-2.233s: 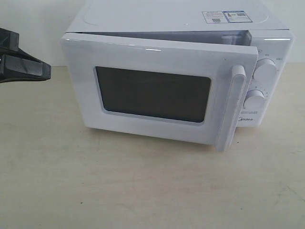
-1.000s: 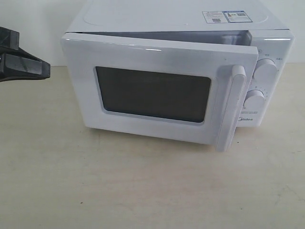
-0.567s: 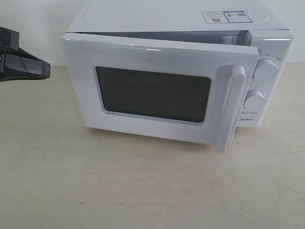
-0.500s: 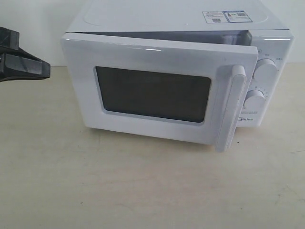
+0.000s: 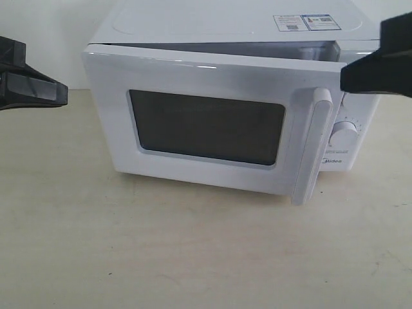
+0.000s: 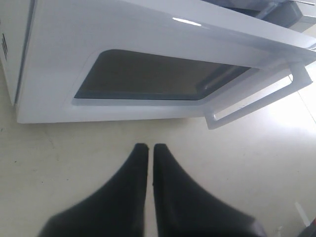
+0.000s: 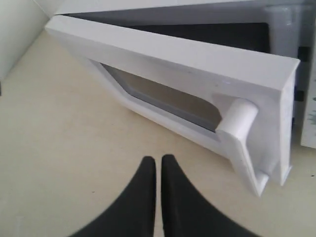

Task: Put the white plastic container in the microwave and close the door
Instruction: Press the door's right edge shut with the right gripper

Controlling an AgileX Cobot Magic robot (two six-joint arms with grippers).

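- Table point(image 5: 193, 257): pale wood grain.
- Microwave point(image 5: 225, 26): white, standing on the table.
- Door point(image 5: 212, 84): ajar, handle point(image 5: 315, 141) side standing off the body.
- Left gripper point(image 6: 147, 147): jaws pressed together, holding nothing, left of door.
- Right gripper point(image 7: 158, 159): jaws together, empty, near the handle.

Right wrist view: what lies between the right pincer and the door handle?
Nothing but bare table. In the right wrist view, the shut right pincer points toward the door handle with only tabletop showing between them.
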